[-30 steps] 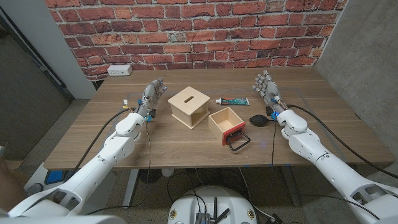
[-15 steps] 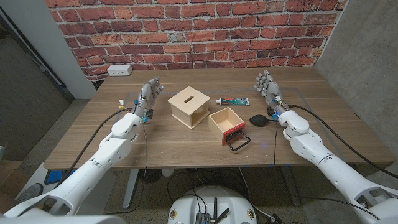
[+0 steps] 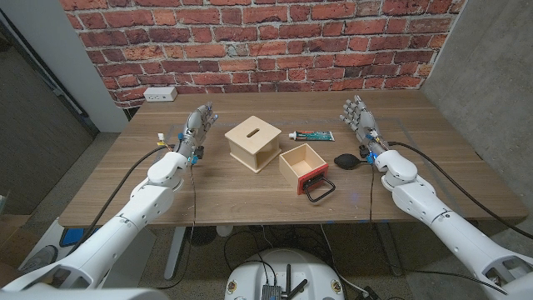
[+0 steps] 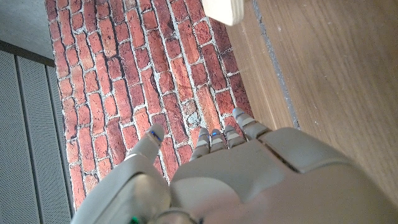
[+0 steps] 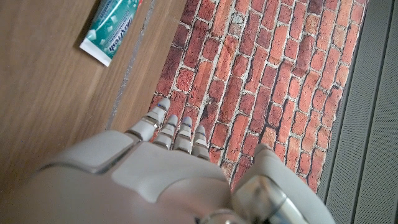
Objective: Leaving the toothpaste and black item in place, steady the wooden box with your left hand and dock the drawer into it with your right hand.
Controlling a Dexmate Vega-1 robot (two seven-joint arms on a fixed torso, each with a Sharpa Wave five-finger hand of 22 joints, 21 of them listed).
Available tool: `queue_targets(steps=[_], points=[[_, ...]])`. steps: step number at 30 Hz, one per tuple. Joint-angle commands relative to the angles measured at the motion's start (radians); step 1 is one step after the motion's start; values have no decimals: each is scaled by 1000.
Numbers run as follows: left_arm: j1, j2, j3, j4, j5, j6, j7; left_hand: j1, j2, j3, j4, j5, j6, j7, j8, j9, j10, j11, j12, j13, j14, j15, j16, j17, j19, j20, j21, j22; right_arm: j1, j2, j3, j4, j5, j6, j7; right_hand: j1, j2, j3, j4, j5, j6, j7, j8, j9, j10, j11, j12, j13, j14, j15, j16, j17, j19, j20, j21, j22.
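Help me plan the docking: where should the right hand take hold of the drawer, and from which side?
Judging by its pose, grip the drawer at its red front or black loop handle, coming from the robot's near-right side; the closed rear end faces the wooden box.

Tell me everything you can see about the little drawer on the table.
The drawer is a small open-topped square tray of light wood with a reddish front face and a black loop handle lying toward the table's near edge. It looks empty. It sits upright on the wooden table, turned at an angle, outside the wooden box, just to the box's right and nearer the robot, close to one corner; contact cannot be told. A black item lies to its right. No hand touches it.
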Motion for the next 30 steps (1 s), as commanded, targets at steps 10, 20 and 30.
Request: queue_targets(steps=[10,20,30], points=[[-1,0,0,4,8,3,8,-14,42,7,-7,6,14,3,7,3,11,-4,8,5,18,-1,5,1,6,-52,-1,2,-49,-62,12,-102,-44,-10,-21,5,19,4,-4,7,15,3,8,3,14,3,12,1,22,-13,14,-8,12,-20,6,2],[-13,-4,0,18,11,0,8,-14,42,9,-12,7,20,5,8,4,18,-4,9,4,26,0,5,1,8,-51,-1,2,-99,-124,33,-218,-90,-43,-66,7,17,4,-7,7,17,5,8,4,18,3,13,0,24,-15,14,-16,13,-21,5,2],[-32,-9,6,35,2,9,-9,-15,43,11,-16,7,26,6,9,4,23,-8,10,4,34,1,5,0,12,-52,-1,2,-140,-166,49,-292,-147,-54,-101,9,16,6,-10,8,20,3,9,4,20,1,13,-1,26,-17,13,-21,13,-21,5,2]])
